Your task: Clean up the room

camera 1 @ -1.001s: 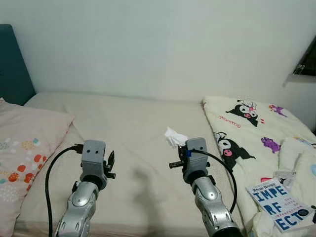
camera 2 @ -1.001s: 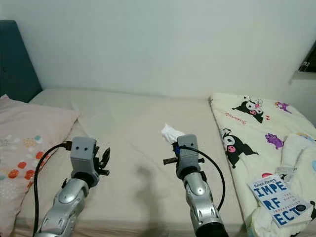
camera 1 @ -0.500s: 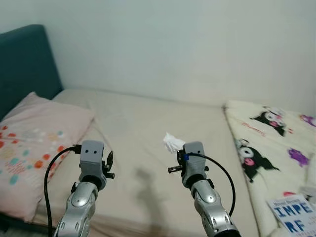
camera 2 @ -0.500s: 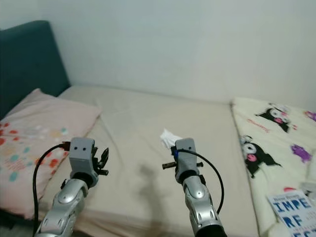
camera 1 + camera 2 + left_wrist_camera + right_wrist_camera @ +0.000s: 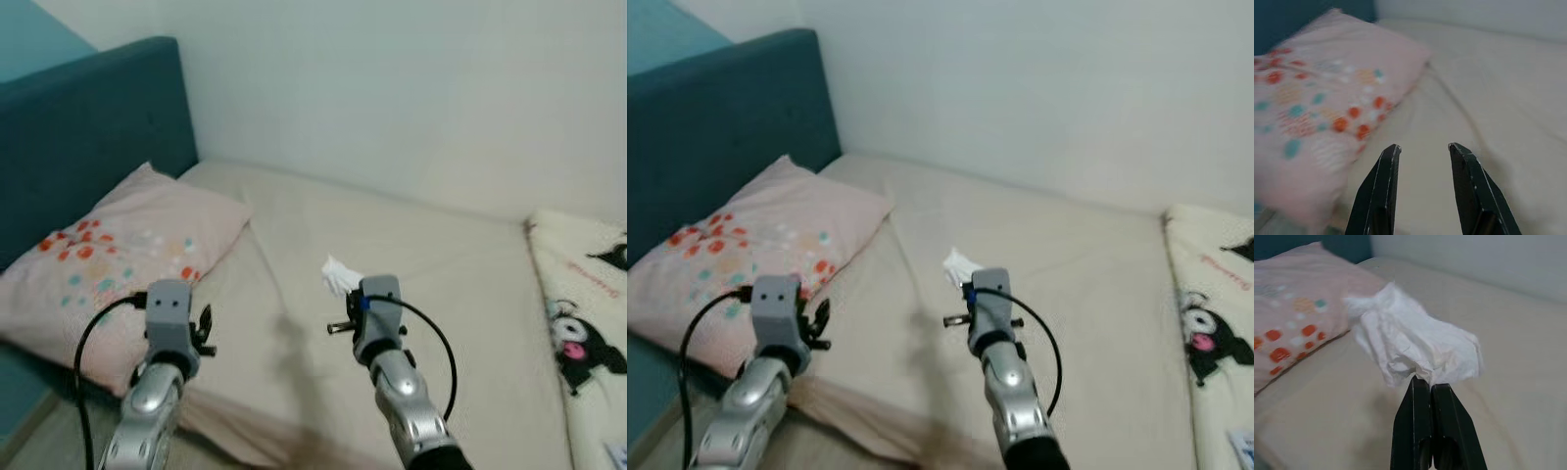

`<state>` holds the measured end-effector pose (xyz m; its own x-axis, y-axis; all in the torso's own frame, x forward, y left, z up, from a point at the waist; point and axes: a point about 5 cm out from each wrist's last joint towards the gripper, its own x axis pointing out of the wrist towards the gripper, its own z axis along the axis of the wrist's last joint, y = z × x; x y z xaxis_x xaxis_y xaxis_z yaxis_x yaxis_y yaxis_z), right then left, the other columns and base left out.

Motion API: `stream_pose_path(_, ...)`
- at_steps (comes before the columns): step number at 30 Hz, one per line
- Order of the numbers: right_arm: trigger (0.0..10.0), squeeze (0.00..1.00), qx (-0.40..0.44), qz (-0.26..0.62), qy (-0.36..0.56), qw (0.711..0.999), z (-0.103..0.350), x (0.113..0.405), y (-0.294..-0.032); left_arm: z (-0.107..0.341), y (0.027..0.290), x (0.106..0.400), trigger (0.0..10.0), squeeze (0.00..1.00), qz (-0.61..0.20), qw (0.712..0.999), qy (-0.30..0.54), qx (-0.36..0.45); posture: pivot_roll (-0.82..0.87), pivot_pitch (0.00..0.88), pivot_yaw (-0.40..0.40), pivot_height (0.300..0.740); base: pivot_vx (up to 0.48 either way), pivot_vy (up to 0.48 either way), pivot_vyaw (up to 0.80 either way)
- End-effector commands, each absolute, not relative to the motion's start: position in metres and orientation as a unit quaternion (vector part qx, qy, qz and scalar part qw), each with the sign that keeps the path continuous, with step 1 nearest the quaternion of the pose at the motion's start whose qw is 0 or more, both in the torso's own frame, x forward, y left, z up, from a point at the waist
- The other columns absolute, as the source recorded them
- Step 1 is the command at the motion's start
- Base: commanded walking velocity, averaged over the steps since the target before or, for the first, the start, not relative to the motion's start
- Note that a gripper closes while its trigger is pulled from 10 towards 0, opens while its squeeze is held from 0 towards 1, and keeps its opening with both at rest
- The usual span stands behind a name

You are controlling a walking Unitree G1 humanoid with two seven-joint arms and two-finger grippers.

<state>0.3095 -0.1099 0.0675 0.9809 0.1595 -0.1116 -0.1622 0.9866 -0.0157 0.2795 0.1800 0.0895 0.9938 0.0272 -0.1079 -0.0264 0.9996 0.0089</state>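
Evidently the crumpled white tissue [image 5: 1415,345] was the item being cleared. It was judged very light, soft and easily torn, with no stiffness and no risk of slipping under its own weight; only a light pinch was thought necessary. The hold was seen at one bunched corner at the lower edge of the wad, the rest fanning loosely above the fingertips. A grip deeper in the bunched part was judged safer than one on a thin loose flap, which could tear free.

Left to right, the scene was recorded as follows. A teal headboard [image 5: 88,127] stood at the far left. Against it lay a pink pillow [image 5: 127,255] with red, orange and teal dots. The left hand [image 5: 1422,149] was held over the bed near the pillow's edge, fingers apart and nothing between them. The bed [image 5: 460,284], covered by a plain beige sheet, ran on toward the right. The right hand [image 5: 1431,384] was raised above the sheet near mid-bed, fingers pressed together on the tissue. At the far right a cream blanket [image 5: 588,304] printed with black cartoon figures was noted. A plain pale wall [image 5: 411,88] closed the room behind the bed.
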Motion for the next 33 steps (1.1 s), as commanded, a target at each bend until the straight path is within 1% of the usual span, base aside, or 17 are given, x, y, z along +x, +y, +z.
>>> stream_pose_path(1,10.0,0.0,-0.006,0.074,0.068,0.995,0.064,0.31,-0.114,0.088,0.183,0.28,10.0,0.0,0.024,0.998,0.063,-0.006,0.14,0.0,-0.096,0.726,0.0,0.0,0.8)
stream_pose_path(12,10.0,0.0,-0.015,0.08,0.054,0.995,0.074,0.319,-0.115,0.096,0.181,0.295,10.0,0.0,0.012,0.999,0.049,-0.005,0.11,0.0,-0.11,0.726,0.0,0.0,0.8)
stream_pose_path(24,10.0,0.0,-0.024,0.097,0.065,0.993,0.068,0.317,-0.116,0.091,0.175,0.292,10.0,0.0,0.006,0.998,0.058,0.009,0.12,0.0,-0.129,0.726,0.0,0.0,0.8)
stream_pose_path(33,10.0,0.0,-0.018,0.096,0.068,0.993,0.067,0.319,-0.113,0.098,0.191,0.292,10.0,0.0,0.006,0.998,0.052,0.036,0.15,0.0,-0.112,0.726,0.0,0.0,0.8)
